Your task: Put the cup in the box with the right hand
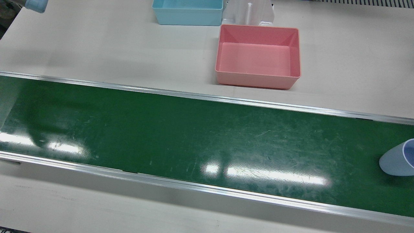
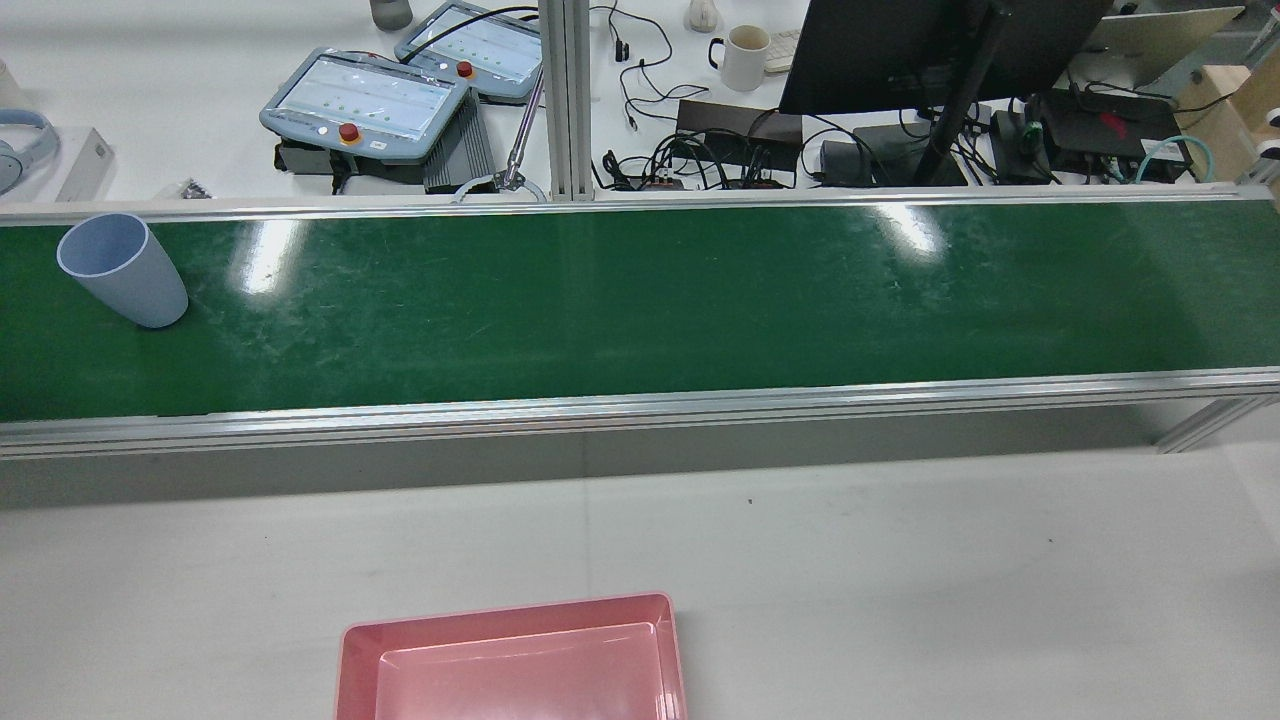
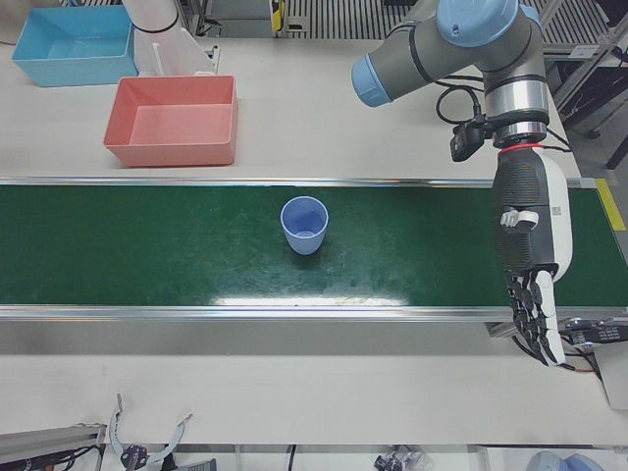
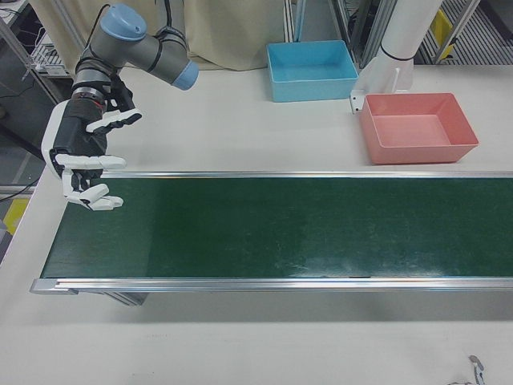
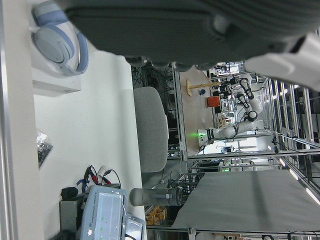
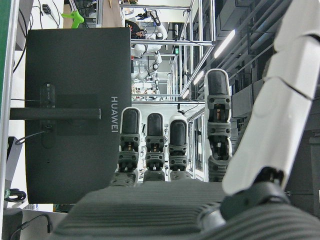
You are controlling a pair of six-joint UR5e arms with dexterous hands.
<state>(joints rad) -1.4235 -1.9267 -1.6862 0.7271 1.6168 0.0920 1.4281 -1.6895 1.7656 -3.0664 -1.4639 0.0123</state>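
A light blue cup (image 3: 304,226) stands upright on the green belt (image 3: 147,255), on the robot's left side. It also shows in the rear view (image 2: 125,270) and at the right edge of the front view (image 1: 399,158). The pink box (image 1: 255,81) sits empty on the white table behind the belt. My right hand (image 4: 84,160) is open and empty over the far end of the belt, well away from the cup. My left hand (image 3: 530,265) hangs open, fingers down, over the belt's other end.
A blue box (image 1: 187,13) stands beside the pink box (image 4: 421,152), next to a white pedestal (image 4: 385,76). Aluminium rails (image 1: 207,97) edge the belt. A monitor, teach pendants (image 2: 365,100) and cables lie on the desk beyond the belt.
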